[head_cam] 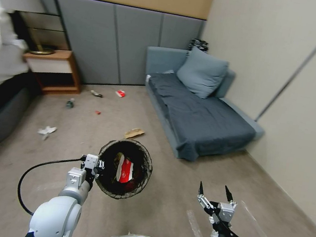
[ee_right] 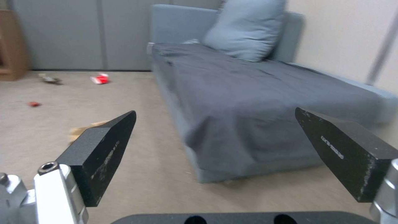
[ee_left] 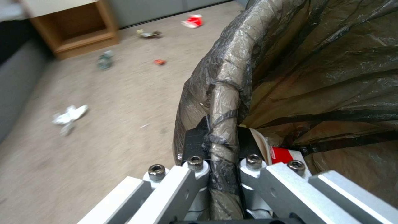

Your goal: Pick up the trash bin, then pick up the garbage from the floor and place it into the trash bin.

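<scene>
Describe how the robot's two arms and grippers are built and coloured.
Both arms are glossy white-grey with silver metal wrists. The left gripper has silver linkage bars with hex bolts and a looping black cable. The right gripper has pointed black fingers bearing faint lettering, plus a label sticker.

One trash bin point(head_cam: 106, 184) was held up, with one red-and-white packet point(head_cam: 125, 170) inside it. Six pieces of garbage lay on the floor: a brown paper bag point(head_cam: 134, 133) at 12 o'clock from the bin, a white tissue point(head_cam: 46, 130) at 10, what looked like a bottle point(head_cam: 70, 103), a small red scrap point(head_cam: 97, 112), a dark wrapper point(head_cam: 96, 93) and another red-and-white packet point(head_cam: 120, 93) toward 11. There was one sofa point(head_cam: 202, 122) bearing one cushion point(head_cam: 201, 72), and one nightstand point(head_cam: 55, 71).
</scene>
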Controlling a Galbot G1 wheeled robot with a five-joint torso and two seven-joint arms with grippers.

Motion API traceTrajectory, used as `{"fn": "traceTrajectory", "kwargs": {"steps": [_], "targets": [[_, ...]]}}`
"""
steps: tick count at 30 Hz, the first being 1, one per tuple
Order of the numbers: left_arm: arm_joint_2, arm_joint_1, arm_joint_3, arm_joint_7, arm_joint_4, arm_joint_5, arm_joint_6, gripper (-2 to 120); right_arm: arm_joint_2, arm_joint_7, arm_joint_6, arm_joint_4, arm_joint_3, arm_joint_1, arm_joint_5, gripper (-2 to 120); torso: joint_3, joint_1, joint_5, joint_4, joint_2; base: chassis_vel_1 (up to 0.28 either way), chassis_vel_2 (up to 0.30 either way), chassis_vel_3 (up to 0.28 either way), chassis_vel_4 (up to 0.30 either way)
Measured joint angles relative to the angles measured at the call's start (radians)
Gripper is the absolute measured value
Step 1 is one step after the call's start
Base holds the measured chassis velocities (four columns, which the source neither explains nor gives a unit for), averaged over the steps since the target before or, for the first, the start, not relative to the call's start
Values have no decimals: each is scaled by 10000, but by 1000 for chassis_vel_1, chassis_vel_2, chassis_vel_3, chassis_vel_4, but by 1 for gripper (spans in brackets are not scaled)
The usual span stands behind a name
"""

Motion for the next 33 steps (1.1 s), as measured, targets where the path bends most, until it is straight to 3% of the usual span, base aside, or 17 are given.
{"fn": "traceTrajectory", "kwargs": {"steps": [15,21,33], "targets": [[39,-57,-46,-34,117,-1,-175,1,77,20,-140,-73,-41,170,16,100,0,0,0,5,0,117,120,118,111],[22,-68,0,-30,176,0,-176,1,94,46,-237,-88,-53,227,85,100,0,0,0,-5,0,17,6,11,14],[-5,-73,3,-31,198,0,-178,1,93,268,-457,-100,-137,333,117,100,0,0,0,-1,0,0,0,0,0]]}}
